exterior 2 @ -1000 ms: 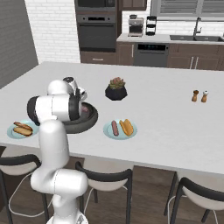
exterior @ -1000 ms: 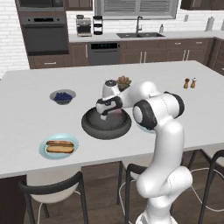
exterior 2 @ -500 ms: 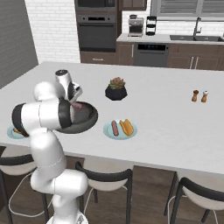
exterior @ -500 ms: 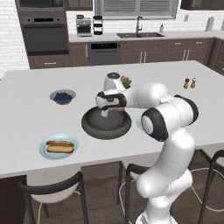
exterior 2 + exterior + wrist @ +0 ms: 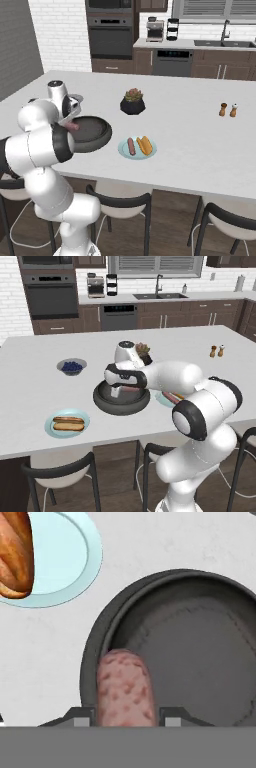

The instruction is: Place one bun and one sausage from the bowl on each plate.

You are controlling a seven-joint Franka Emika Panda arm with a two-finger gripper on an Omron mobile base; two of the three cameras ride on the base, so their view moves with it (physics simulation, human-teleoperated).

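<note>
The dark bowl (image 5: 121, 402) (image 5: 92, 131) (image 5: 195, 647) stands mid-counter. My gripper (image 5: 116, 391) (image 5: 70, 122) (image 5: 126, 716) hangs over its near-left rim, shut on a pinkish sausage (image 5: 125, 689) (image 5: 73, 126) that runs out between the fingertips (image 5: 82, 716) just above the bowl's edge. One teal plate (image 5: 50, 423) at the front left holds a bun (image 5: 68, 427). The other plate (image 5: 125, 150) (image 5: 162, 400), right of the bowl, holds a sausage (image 5: 131, 145) beside a bun (image 5: 144, 144). A plate (image 5: 65, 562) with a bun (image 5: 15, 554) shows at the hand view's top left.
A small bowl of blue berries (image 5: 71, 366) sits behind the bowl to the left, and a plant pot (image 5: 143, 351) (image 5: 133, 102) behind it. Salt and pepper shakers (image 5: 217, 350) (image 5: 228, 109) stand far right. Stools (image 5: 60, 471) line the counter's front edge.
The arm's elbow has swung out towards the right and forward. The hand has stayed over the bowl and sunk slightly towards its left rim.
</note>
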